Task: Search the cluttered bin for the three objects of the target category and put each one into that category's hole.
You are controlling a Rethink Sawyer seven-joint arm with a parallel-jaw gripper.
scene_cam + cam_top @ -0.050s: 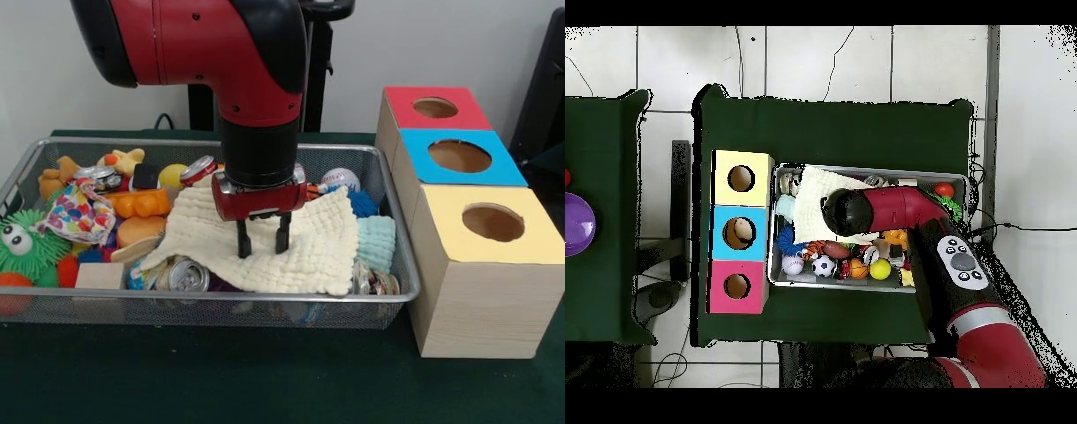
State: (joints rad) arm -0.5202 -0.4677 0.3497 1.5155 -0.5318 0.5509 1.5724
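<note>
My gripper point(263, 238) hangs over the middle of the wire bin point(265, 311), open, with both fingertips down at a cream waffle cloth point(309, 256) and nothing between them. The cloth is spread over much of the clutter. A silver can point(188, 276) pokes out from under the cloth's front edge, and a red can point(199, 170) lies behind it. A folded light blue cloth point(377, 243) sits at the bin's right end. In the overhead view the arm point(865, 210) hides the gripper; the cream cloth point(815, 190) shows beside it.
Three wooden boxes with holes stand right of the bin: red point(435, 108), blue point(459, 156), yellow point(493, 222). The bin also holds a green fuzzy toy point(22, 247), an orange duck point(141, 203), a patterned cloth point(79, 212), a baseball point(340, 179) and a wooden block point(99, 276).
</note>
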